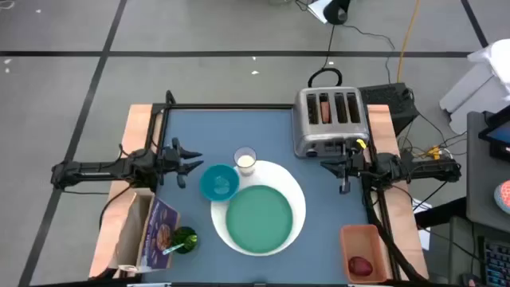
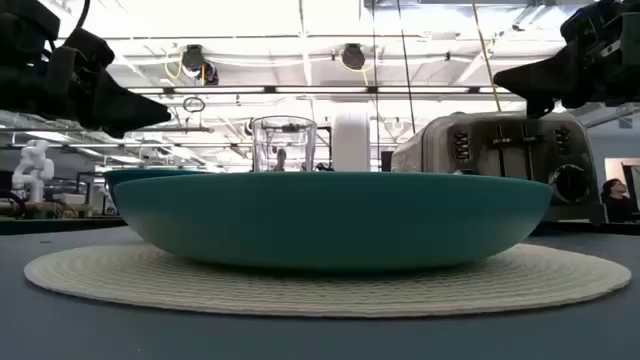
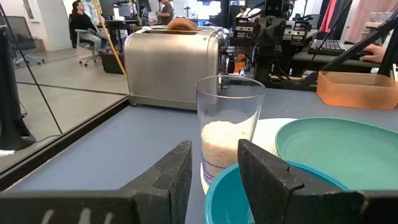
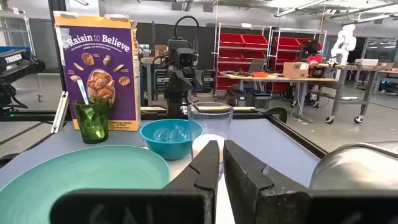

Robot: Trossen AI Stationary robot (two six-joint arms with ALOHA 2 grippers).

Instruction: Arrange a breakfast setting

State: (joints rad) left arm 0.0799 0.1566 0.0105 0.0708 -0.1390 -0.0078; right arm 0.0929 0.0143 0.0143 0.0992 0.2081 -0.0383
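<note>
- Two grippers hover above the blue table [image 1: 199,127], both empty and touching nothing.
- Left gripper [image 1: 194,163]: at the table's left side, fingers parted by a narrow gap. Seen from its wrist, the glass of milk [image 3: 228,127] stands beyond the gap, with the rim of the small bowl [image 3: 273,193] just under the fingertips.
- Right gripper [image 1: 328,167]: at the table's right side, just in front of the toaster [image 1: 329,121]; fingers [image 4: 208,163] pressed almost together, nothing between them.
- Glass of milk: clear, straight-walled, a little over half filled with white. It stands on the back edge of the white placemat [image 1: 296,203] and close beside the small bowl.
- Small bowl: teal, round, glossy; it sits at the left edge of the white placemat.
- Teal plate [image 1: 259,219]: round, smooth, shallow; rests centred on the larger white placemat, which looks ribbed in the low view.
- Toaster: brushed metal, four slots, rounded corners. A brown bagel [image 3: 181,24] pokes out of one slot.
- Cereal box [image 1: 159,231]: purple card, at the table's front left edge; in the right wrist view it stands upright.
- Green cup [image 1: 183,239]: translucent, faceted, holding a light-handled utensil; just beside the box.
- Apple [image 1: 360,265]: red, lying in an orange tray [image 1: 362,239] at front right.
</note>
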